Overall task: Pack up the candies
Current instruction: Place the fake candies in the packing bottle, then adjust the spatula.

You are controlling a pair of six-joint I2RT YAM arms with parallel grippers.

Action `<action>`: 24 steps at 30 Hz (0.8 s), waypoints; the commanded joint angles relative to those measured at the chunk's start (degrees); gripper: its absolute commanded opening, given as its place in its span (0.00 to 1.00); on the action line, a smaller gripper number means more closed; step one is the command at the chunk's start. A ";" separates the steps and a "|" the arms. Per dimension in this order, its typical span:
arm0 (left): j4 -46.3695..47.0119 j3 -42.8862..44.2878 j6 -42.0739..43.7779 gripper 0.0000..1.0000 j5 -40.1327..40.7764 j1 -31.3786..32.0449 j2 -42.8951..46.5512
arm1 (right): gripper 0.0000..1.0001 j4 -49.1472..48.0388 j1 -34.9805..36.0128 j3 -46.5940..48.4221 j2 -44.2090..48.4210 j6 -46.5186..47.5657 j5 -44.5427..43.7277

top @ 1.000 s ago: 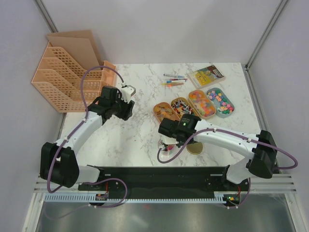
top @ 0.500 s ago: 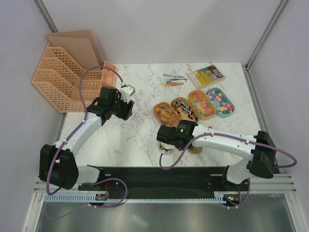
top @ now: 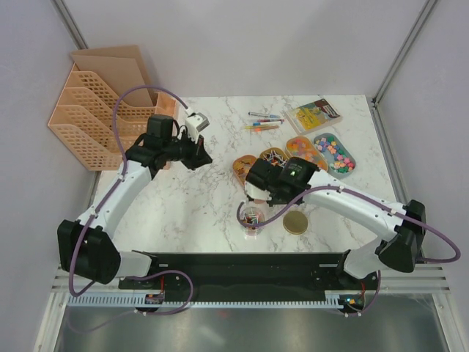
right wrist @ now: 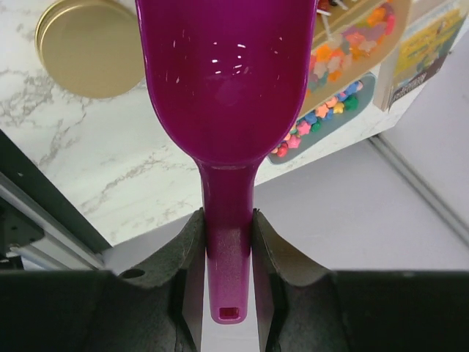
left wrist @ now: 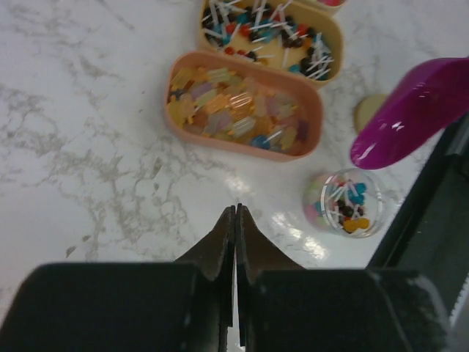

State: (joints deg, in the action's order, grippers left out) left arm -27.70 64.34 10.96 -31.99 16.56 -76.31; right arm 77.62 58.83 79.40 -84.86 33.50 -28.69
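The candies lie in four oval trays: yellow-orange gummies, small lollipops, orange mixed bits and pastel pieces. A small clear jar holds some candies near the table's front. My right gripper is shut on the handle of a purple scoop, which hovers between the jar and the trays. My left gripper is shut with nothing in it, above bare marble left of the gummy tray.
A gold lid lies right of the jar. Coloured pens and a small book lie behind the trays. A peach file organizer stands at the back left. A black rail runs along the near edge.
My left gripper has shut and swung a little right toward the trays. My right arm has lifted the scoop off the jar and drawn back toward the trays, uncovering the jar.
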 commanded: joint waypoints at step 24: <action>1.78 13.18 -8.41 0.02 -19.43 6.82 -16.59 | 0.00 1.57 -9.17 38.99 -10.94 -7.57 14.09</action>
State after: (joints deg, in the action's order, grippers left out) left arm -26.70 75.16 4.27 -50.74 22.41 -91.94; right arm 78.39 51.33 114.61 -97.06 28.05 -15.22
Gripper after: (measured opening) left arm 0.029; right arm 0.334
